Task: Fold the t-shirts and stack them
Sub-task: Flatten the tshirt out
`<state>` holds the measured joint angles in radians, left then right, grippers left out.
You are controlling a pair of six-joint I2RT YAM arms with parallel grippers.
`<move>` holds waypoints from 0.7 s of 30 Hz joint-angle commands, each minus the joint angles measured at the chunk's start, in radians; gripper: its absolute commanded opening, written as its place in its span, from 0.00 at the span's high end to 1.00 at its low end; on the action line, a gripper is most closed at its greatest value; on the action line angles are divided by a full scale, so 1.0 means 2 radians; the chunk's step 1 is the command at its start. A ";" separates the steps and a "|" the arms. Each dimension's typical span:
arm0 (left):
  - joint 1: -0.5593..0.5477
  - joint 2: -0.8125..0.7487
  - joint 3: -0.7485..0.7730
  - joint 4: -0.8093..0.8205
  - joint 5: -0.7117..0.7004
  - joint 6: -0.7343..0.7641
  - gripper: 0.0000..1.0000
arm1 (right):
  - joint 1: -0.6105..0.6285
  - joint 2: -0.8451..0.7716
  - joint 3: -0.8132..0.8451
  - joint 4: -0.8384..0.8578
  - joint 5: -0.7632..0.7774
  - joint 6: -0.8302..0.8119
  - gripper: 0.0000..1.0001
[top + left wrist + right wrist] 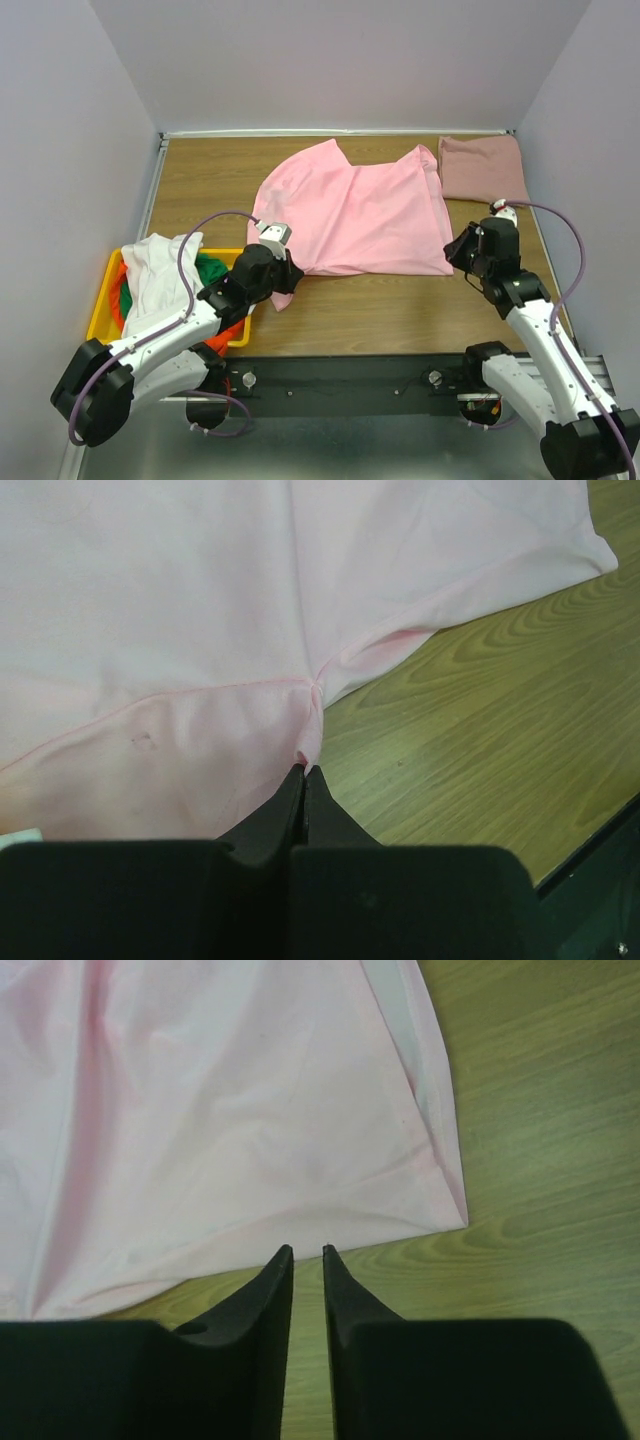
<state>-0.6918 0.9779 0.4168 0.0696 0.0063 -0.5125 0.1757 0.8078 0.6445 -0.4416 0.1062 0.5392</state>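
One pink t-shirt (pixel 350 215) is lying mid-frame on the worktop (pixel 400 310); I am reading this as flattening before the first fold. My left arm (pixel 170 340) is stretching low from lower left, left fingers (pixel 285 815) pinching shut on the sleeve seam. My right arm (pixel 540 330) is angling in from lower right, right fingers (pixel 265 1300) slightly parted and empty, just short of the hem corner; next I am needing a grip there.
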 commanded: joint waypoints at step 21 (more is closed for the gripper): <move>-0.006 -0.002 -0.004 -0.002 -0.009 -0.001 1.00 | -0.007 0.295 0.021 0.122 0.092 0.003 0.51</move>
<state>-0.6964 0.9836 0.4168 0.0650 0.0006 -0.5171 0.1741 1.3457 0.6476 -0.2695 0.2241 0.5613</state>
